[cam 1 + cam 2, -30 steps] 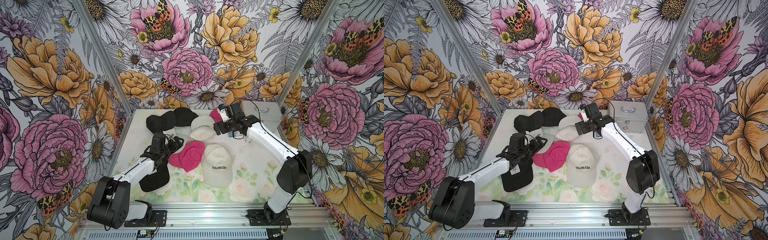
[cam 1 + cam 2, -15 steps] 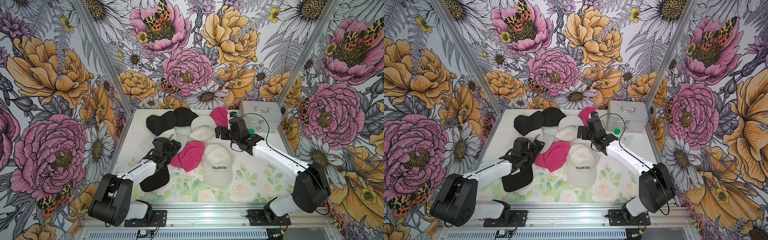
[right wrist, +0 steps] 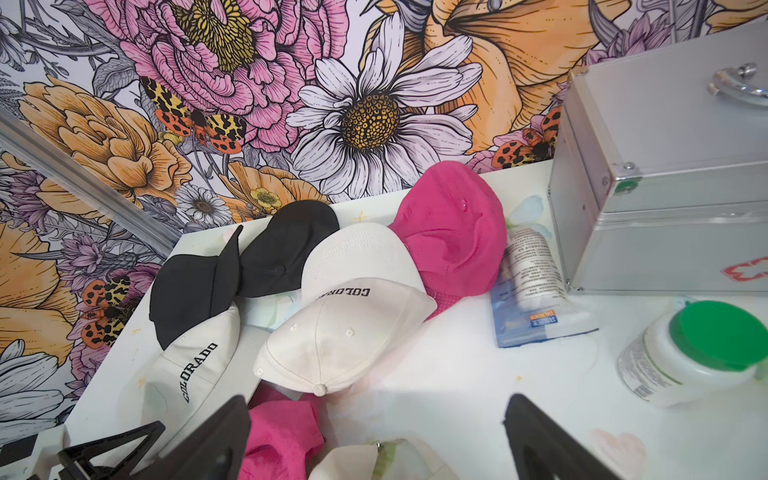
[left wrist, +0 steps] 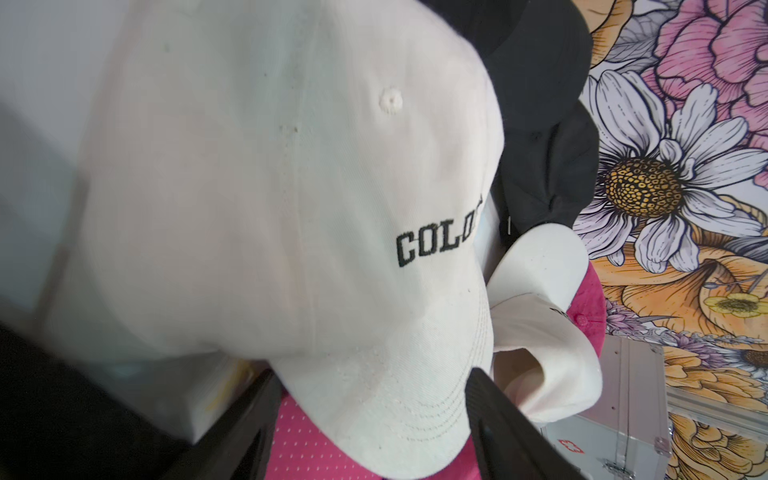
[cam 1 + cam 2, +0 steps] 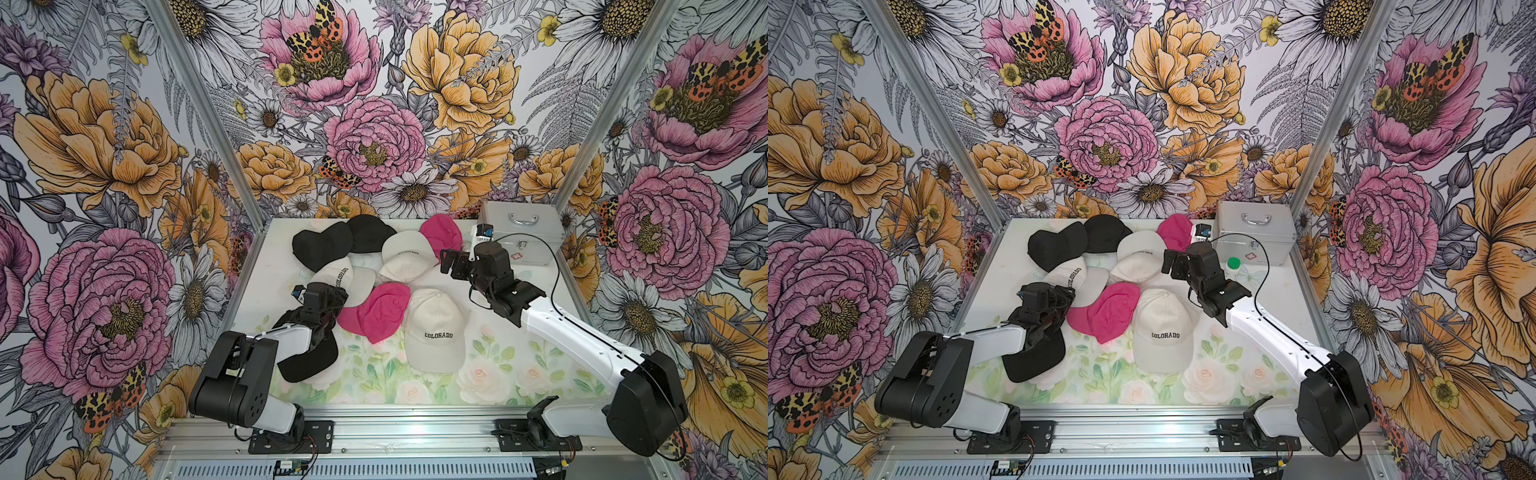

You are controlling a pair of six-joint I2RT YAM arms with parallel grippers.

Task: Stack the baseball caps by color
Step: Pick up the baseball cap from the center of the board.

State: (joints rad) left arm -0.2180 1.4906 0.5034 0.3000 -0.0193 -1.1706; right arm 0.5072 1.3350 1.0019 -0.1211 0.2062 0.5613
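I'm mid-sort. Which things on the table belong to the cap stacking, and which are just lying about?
Part of the job:
- black caps
- pink caps
- cream caps

Just lying about:
- case
- bottle
- tube

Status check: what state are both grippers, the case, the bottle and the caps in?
left gripper: open, astride cream cap brim
right gripper: open, empty
silver case: shut
bottle: upright, lid on
baseball caps: not sorted by colour
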